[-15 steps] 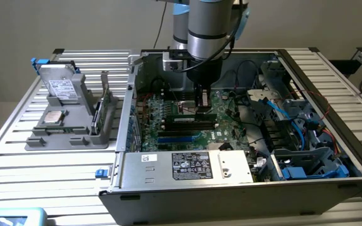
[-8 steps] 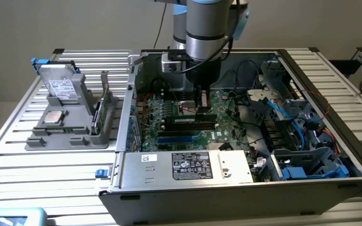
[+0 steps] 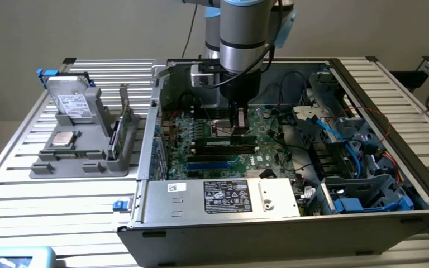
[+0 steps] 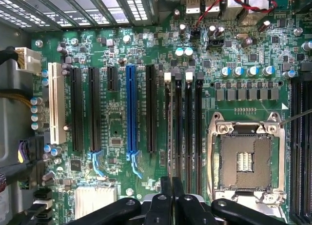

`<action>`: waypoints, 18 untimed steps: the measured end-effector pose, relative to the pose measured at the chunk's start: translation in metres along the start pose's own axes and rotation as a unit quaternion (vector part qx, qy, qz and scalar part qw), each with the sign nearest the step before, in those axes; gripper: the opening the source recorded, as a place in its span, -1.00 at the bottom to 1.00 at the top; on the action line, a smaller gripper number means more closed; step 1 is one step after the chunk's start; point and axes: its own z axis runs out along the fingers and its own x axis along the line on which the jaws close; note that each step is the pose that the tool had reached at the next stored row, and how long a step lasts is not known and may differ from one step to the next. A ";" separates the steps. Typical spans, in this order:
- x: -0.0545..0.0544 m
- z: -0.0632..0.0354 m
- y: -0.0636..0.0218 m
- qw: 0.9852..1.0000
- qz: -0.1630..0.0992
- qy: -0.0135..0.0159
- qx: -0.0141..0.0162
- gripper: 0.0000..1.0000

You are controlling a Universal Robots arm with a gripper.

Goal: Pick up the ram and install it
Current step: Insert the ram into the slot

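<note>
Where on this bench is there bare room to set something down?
Bare bench slats lie between the grey parts holder and the near edge. Inside the computer case it is crowded: cables and drive cage on the exterior view's right.

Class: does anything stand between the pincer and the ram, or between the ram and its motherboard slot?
Nothing visible does. The shut pincer hangs right above the ram, which lies along the black memory slots.
</note>
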 end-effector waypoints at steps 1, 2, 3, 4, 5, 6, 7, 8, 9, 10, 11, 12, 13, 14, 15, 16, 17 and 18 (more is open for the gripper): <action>0.000 0.0002 0.0000 1.000 0.000 0.000 0.000 -0.76; 0.000 0.0006 0.0000 1.000 0.000 0.001 0.000 -0.76; 0.000 0.0009 0.0001 1.000 0.000 0.001 0.000 -0.76; 0.000 0.0010 0.0001 1.000 0.000 0.001 0.000 -0.76; 0.000 0.0011 0.0001 1.000 0.000 0.001 0.000 -0.76; 0.000 0.0013 0.0001 1.000 0.000 0.001 -0.001 -0.76; 0.000 0.0014 0.0001 1.000 0.000 0.002 -0.001 -0.76; 0.000 0.0014 0.0001 1.000 0.000 0.002 -0.001 -0.76; 0.000 0.0014 -0.0002 1.000 0.000 0.002 -0.002 -0.76; 0.000 0.0015 -0.0010 1.000 0.000 0.002 -0.003 -0.76; 0.000 0.0015 -0.0016 1.000 0.000 0.002 -0.003 -0.76; 0.000 0.0015 -0.0022 1.000 0.000 0.002 -0.004 -0.76; 0.000 0.0015 -0.0025 1.000 -0.001 0.002 -0.006 -0.76; 0.000 0.0015 -0.0027 1.000 -0.001 0.002 -0.007 -0.76; 0.000 0.0016 -0.0027 1.000 -0.001 0.002 -0.008 -0.76; 0.000 0.0015 -0.0028 1.000 -0.001 0.002 -0.010 -0.76; 0.000 0.0015 -0.0029 1.000 -0.001 0.002 -0.011 -0.76; 0.000 0.0015 -0.0028 1.000 -0.001 0.002 -0.012 -0.76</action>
